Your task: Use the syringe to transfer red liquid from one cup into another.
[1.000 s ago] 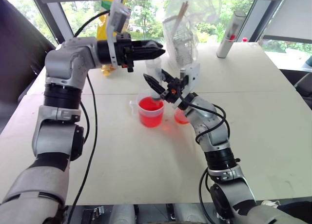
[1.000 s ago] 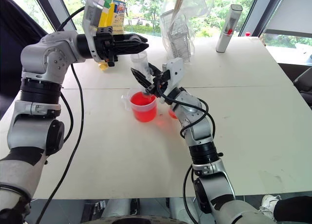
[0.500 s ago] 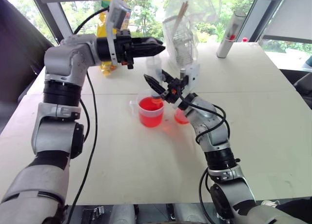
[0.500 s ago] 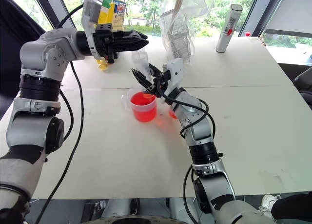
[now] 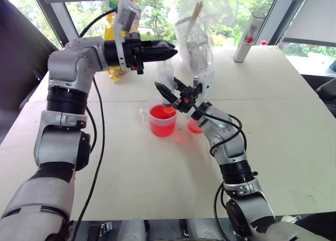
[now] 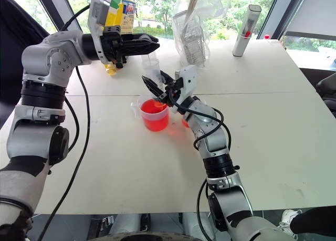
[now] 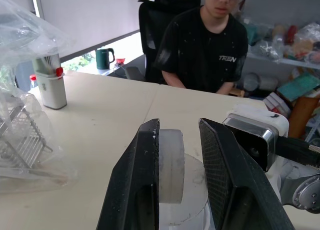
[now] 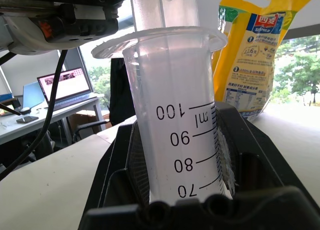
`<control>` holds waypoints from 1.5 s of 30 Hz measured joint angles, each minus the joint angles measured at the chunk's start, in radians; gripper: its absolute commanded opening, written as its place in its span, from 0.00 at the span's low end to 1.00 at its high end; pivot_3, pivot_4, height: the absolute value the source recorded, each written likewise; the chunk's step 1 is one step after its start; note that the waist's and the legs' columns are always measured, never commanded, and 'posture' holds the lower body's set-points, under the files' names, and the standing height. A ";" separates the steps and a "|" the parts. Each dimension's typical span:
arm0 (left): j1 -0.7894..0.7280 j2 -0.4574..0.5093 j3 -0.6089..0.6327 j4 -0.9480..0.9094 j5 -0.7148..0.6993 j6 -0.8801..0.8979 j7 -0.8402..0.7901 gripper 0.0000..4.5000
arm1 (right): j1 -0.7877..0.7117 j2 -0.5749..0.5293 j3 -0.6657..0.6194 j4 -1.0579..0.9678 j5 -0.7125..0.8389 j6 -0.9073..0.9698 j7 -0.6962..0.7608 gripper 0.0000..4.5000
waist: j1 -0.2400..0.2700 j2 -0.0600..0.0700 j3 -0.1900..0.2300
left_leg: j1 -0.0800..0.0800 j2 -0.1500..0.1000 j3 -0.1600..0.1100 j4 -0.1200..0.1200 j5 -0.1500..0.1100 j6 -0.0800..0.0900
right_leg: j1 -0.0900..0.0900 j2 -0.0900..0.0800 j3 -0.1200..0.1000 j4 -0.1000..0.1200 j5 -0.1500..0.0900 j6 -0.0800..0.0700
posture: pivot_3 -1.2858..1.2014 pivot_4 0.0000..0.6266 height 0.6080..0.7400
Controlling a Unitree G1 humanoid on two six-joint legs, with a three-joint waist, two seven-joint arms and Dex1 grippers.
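Note:
The syringe (image 5: 167, 73) stands upright over the larger handled cup (image 5: 160, 126), its orange tip down at the red liquid (image 5: 160, 115). My right gripper (image 5: 166, 82) is shut on the clear barrel; the right wrist view shows the printed gradations (image 8: 175, 120) between its fingers. My left gripper (image 5: 172, 52) reaches in level from the left, above the right one. It is shut on the plunger (image 7: 171, 165) at the syringe's top. The smaller cup (image 5: 193, 127) with a little red liquid stands just right of the handled cup, partly hidden by my right arm.
A clear plastic bag holding a wire rack (image 5: 199, 36) stands behind the cups. A yellow packet (image 6: 116, 10) is at the back left, a grey-white cylinder with a red mark (image 5: 248, 37) at the back right. A seated person (image 7: 210, 44) is across the white table (image 5: 131, 167).

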 measured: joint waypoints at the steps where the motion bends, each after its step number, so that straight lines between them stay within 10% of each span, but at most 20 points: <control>1: 0.000 0.000 0.000 0.000 0.000 0.000 0.000 0.14 | 0.000 0.000 0.000 0.000 0.000 0.000 0.000 0.32 | 0.000 0.000 0.000 | 0.000 0.000 0.000 0.000 0.000 0.000 | 0.000 0.000 0.000 0.000 0.000 0.000 | 0.52 0.24 0.99; 3: 0.000 0.002 0.000 -0.006 0.001 0.000 0.000 0.14 | 0.000 0.000 0.000 0.000 0.000 0.000 0.000 0.32 | 0.000 0.000 0.000 | 0.000 0.000 0.000 0.000 0.000 0.000 | 0.000 0.000 0.000 0.000 0.000 0.000 | 0.52 0.24 0.99; 11: 0.011 0.040 0.031 -0.066 0.013 -0.035 0.014 0.97 | 0.011 -0.010 0.049 -0.004 -0.003 0.026 0.028 0.32 | -0.001 0.000 0.000 | 0.000 0.000 0.000 0.000 0.000 0.000 | 0.000 0.000 0.000 0.000 0.000 0.000 | 0.52 0.24 0.99; 45: -0.019 0.000 0.082 0.136 0.053 -0.156 0.027 0.99 | -0.118 -0.205 -0.233 -0.419 0.200 0.393 -0.183 0.32 | 0.003 0.000 0.000 | 0.000 -0.001 0.000 0.000 0.000 0.000 | 0.000 -0.002 -0.001 -0.001 0.000 0.000 | 0.52 0.24 0.99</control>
